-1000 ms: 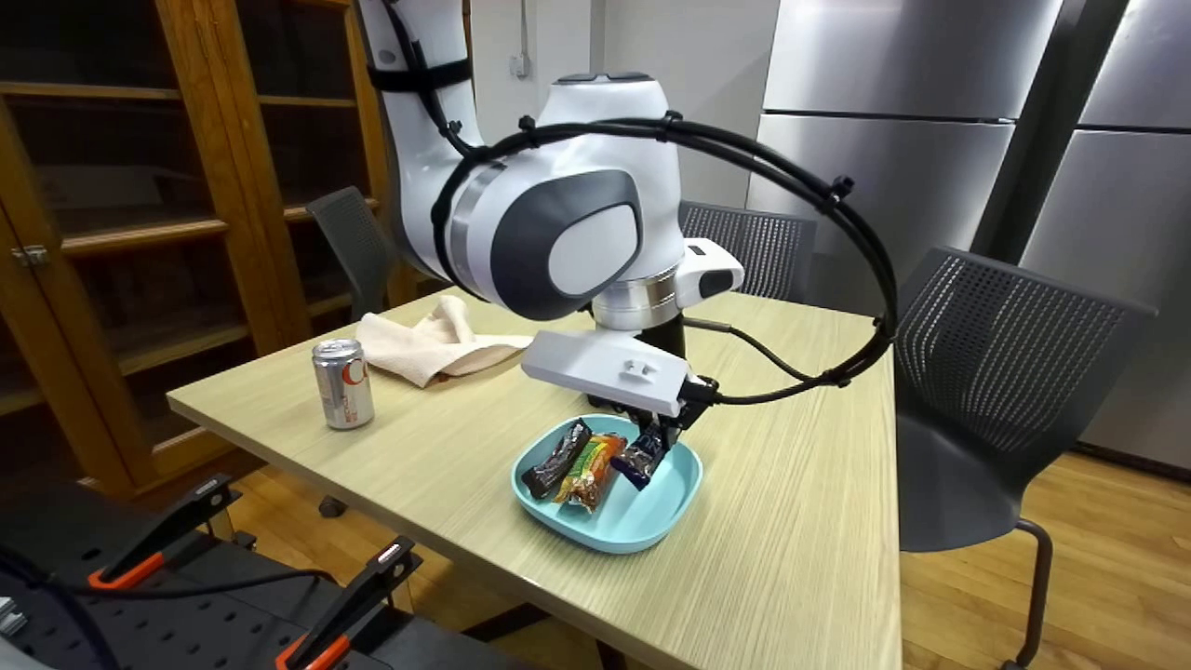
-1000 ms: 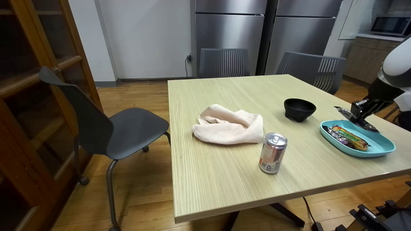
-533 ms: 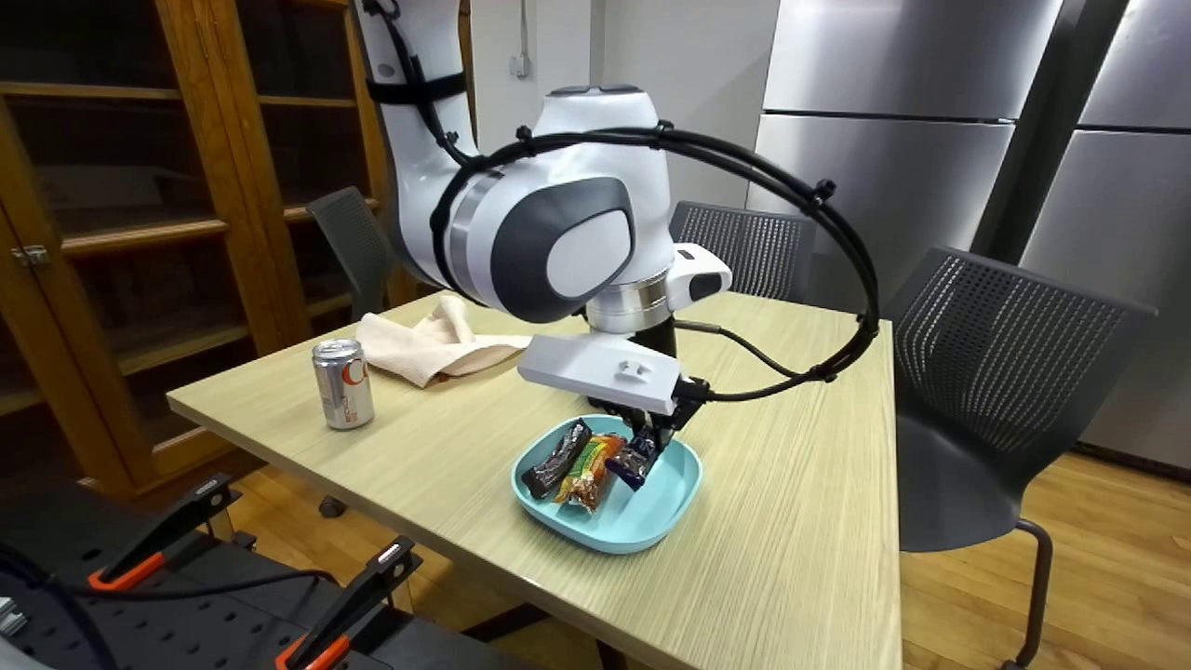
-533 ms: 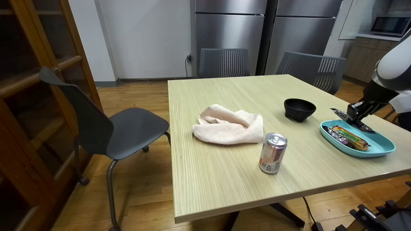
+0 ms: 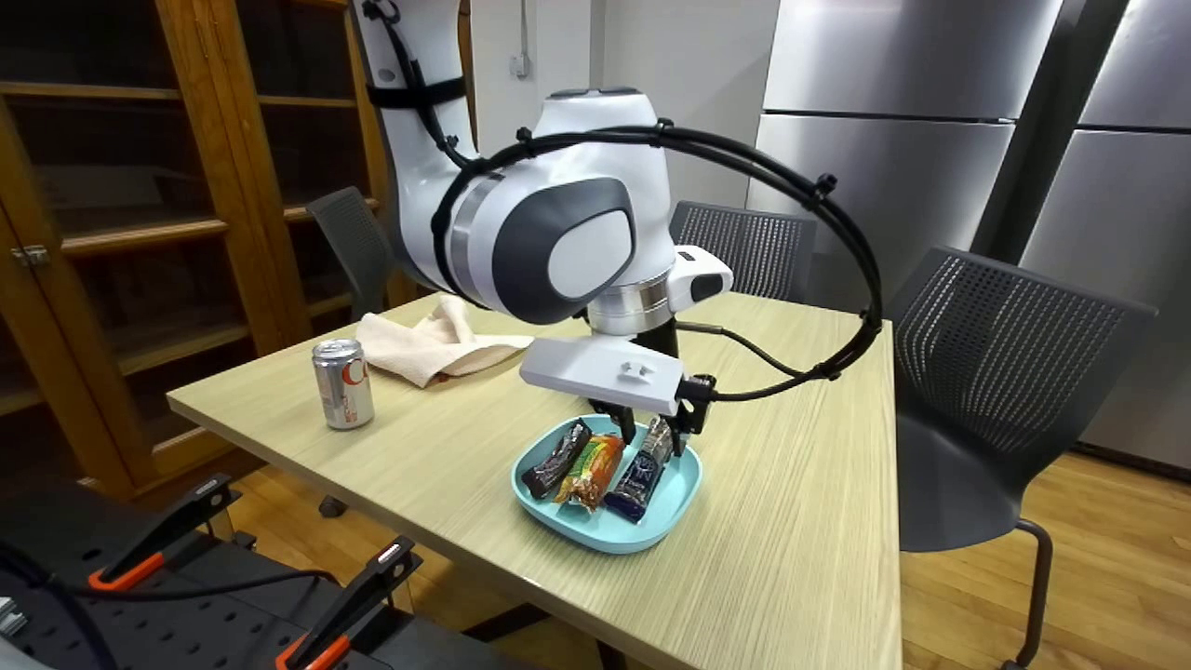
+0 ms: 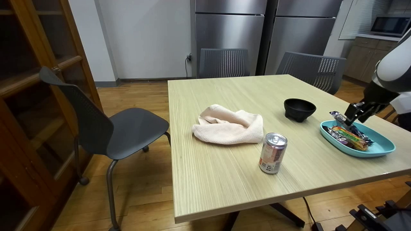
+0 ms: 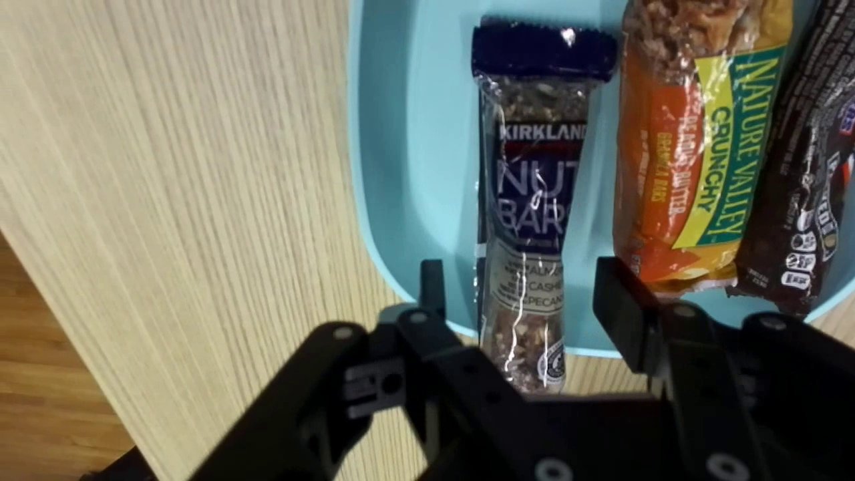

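Note:
My gripper (image 7: 526,290) is open over the blue tray (image 7: 382,133), a finger on either side of a dark blue nut bar (image 7: 534,200). Gaps show between the bar and both fingers in the wrist view. In an exterior view the nut bar (image 6: 359,131) lies tilted, its far end resting up over the tray's rim (image 6: 385,149). Beside it in the tray lie an orange and green granola bar (image 7: 688,160) and a dark brown wrapped bar (image 7: 795,200). The right finger in the wrist view hangs close to the granola bar's end; whether they touch I cannot tell.
On the table stand a silver can (image 5: 344,386) and a crumpled pale towel (image 5: 433,349). A black bowl (image 6: 299,110) sits behind the tray. Chairs (image 5: 986,400) surround the table, and clamps (image 5: 349,605) lie near its front edge.
The gripper came slightly lower over the tray with the nut bar held, then opened. The bar has dropped from the fingers into the tray beside the granola bar.

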Motion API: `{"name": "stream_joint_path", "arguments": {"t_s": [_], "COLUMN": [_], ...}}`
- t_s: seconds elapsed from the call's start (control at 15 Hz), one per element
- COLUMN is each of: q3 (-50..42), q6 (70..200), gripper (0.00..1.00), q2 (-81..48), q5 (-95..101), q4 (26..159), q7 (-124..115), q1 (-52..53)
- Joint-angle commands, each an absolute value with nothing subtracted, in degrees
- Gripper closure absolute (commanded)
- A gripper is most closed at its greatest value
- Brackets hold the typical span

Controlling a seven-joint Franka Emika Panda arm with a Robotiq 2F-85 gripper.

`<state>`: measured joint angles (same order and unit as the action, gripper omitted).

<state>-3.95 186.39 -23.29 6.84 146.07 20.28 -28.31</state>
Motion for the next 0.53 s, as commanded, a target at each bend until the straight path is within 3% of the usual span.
{"name": "stream_joint_path", "arguments": {"t_s": [0.0,0.07,0.47], "q3": [-5.3,-4.9,-2.3], "q6": [185.8,185.8,187.8], "gripper": [0.08,0.01,0.0], "q2": [-22.6,-22.3,-17.9], "q5": [8.7,8.9,11.2], "q4": [146.1,146.4,150.0], "q7": [18.8,18.8,19.6], "q1": [-27.2,-27.6,-29.4]}}
